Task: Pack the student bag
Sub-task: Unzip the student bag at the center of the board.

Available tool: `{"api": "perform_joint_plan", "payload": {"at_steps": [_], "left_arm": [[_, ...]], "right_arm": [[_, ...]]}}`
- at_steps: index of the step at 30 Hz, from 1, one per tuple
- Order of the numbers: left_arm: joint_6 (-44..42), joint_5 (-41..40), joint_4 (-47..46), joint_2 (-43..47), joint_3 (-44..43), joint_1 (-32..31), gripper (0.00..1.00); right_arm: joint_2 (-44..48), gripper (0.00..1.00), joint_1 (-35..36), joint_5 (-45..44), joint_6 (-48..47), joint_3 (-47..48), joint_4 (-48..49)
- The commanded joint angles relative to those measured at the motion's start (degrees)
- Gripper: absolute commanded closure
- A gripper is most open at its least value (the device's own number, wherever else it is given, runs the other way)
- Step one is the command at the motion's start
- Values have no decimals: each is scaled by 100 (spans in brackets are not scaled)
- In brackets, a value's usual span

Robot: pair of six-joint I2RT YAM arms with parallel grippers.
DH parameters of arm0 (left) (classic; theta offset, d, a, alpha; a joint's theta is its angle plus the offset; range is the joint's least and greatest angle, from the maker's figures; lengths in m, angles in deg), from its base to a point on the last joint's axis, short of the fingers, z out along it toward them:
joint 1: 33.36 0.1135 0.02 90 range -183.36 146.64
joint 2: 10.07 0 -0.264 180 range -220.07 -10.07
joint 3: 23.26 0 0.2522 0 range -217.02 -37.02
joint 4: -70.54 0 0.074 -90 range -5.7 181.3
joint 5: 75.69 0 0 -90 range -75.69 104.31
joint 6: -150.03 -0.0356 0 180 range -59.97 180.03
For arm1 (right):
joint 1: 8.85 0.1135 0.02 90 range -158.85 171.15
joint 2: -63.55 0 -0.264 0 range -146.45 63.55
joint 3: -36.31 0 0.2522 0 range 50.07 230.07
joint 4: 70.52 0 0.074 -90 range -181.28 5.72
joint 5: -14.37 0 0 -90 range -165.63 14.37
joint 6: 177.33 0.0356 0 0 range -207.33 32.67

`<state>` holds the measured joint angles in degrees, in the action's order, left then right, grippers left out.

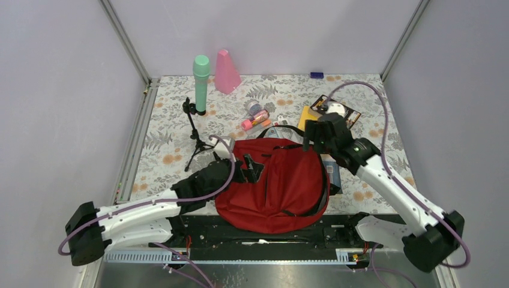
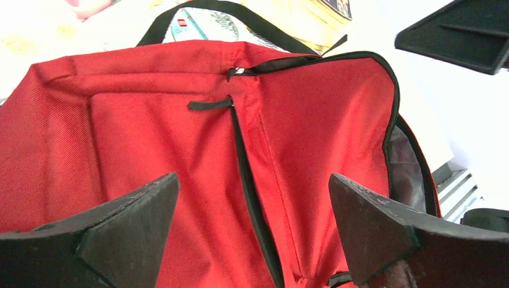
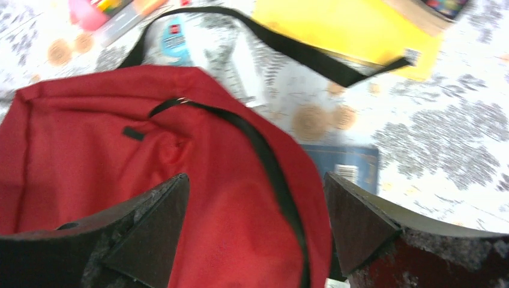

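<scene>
Snapshot: red backpack (image 1: 273,192) flat on the flowered table (image 1: 372,102), both grippers spread

The backpack lies at the near middle of the table, just in front of the arm bases, with its black carry loop pointing to the far side. In the left wrist view its zipper gapes along one edge and dark lining shows.

The left gripper (image 2: 252,180) hangs over the backpack's left side, jaws wide apart with nothing between them. The right gripper (image 3: 255,177) hangs over the far right corner, also spread and holding nothing.

A yellow book (image 1: 308,115) lies just beyond that corner, and a blue book (image 3: 342,165) pokes out from under the backpack's right edge. Farther back stand a green cylinder (image 1: 201,84), a black tripod (image 1: 195,135) and a pink cone (image 1: 227,72).
</scene>
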<state>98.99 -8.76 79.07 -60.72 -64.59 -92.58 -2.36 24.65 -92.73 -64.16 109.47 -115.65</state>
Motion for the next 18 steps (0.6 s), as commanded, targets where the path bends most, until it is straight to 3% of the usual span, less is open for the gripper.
{"api": "perform_joint_plan", "payload": {"at_steps": [1,9,18], "left_arm": [[-532,89,-666,-992,-765,-207,1],[-1150,580,-1277,-3448,-2497,-546,1],[-1220,757,-769,-4935,-3636,-512,1]], "right_arm": [[723,9,-427,-617,95,-493,-371],[1348,6,-1858,-36,435,-1276,-387],[2029,6,-2021,230,485,-1719,-372]]}}
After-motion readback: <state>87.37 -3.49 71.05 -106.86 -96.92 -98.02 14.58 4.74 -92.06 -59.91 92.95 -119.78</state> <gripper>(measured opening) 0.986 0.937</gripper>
